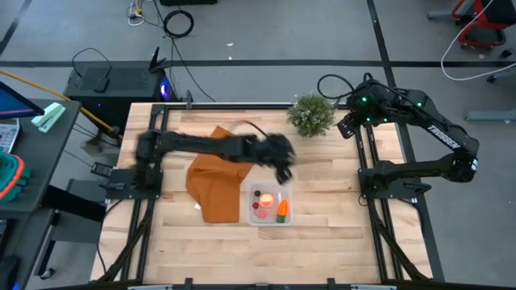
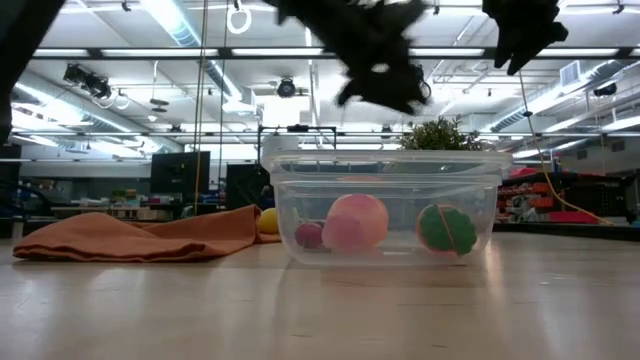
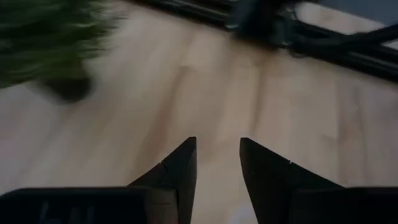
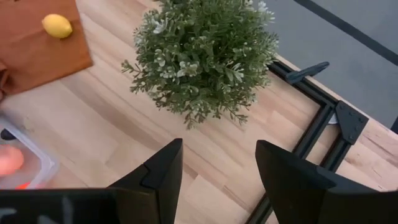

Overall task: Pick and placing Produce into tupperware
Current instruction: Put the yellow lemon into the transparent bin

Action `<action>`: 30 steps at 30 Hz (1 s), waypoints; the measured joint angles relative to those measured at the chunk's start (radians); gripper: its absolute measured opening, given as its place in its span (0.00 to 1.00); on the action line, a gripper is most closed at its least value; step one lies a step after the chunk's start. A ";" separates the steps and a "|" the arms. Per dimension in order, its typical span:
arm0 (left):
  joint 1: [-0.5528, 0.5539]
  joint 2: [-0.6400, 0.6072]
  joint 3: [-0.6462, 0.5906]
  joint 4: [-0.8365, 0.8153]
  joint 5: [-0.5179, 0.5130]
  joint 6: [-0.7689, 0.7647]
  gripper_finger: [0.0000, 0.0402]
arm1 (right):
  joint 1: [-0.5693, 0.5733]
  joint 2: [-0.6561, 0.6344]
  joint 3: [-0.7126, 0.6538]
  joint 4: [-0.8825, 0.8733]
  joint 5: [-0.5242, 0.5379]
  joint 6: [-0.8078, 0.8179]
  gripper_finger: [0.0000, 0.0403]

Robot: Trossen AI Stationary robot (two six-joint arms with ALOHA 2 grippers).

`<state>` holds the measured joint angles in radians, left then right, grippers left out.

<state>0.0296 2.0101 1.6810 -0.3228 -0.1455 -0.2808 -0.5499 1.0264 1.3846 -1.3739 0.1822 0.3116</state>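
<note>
Reaching across the middle of the high view, the left arm is seen with its left gripper [image 1: 282, 165] held in the air just above the upper edge of the tupperware [image 1: 284, 196]. In the left wrist view its two dark fingers [image 3: 180, 171] are parted by a narrow gap with nothing between them, and mostly bare wood is seen past them.

The tupperware sits on the table [image 1: 339, 234] slightly right of centre in the high view, close to the right edge of the orange-brown cloth [image 1: 216, 187]. Inside it, the red-yellow round fruit [image 1: 265, 199], the carrot [image 1: 283, 209] with its green top and a small dark piece [image 2: 309, 235] can be made out; in the low view the three are seen through the clear wall, side by side on the container floor. A small red piece and a small pink piece also lie beside them.

The lemon [image 4: 56, 26] is shown in the upper left of the right wrist view, lying on the cloth, outside the container.

The right gripper [image 1: 348, 125] is parked at the upper right of the high view, just beside the potted plant [image 1: 311, 113], its fingers part open and empty.
</note>
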 joint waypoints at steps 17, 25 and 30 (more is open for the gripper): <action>0.376 -0.393 -0.562 -0.124 0.306 0.057 0.28 | 0.009 0.043 0.000 0.085 -0.004 0.035 0.43; 0.499 -0.384 -0.546 -0.266 0.366 0.183 0.28 | 0.022 0.117 0.000 0.118 -0.016 0.054 0.43; 0.487 -0.308 -0.450 -0.397 0.367 0.269 0.27 | 0.037 0.158 0.000 0.124 -0.022 0.057 0.43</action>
<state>0.5170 1.7021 1.2307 -0.7193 0.2219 -0.0118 -0.5133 1.1846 1.3846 -1.2497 0.1601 0.3685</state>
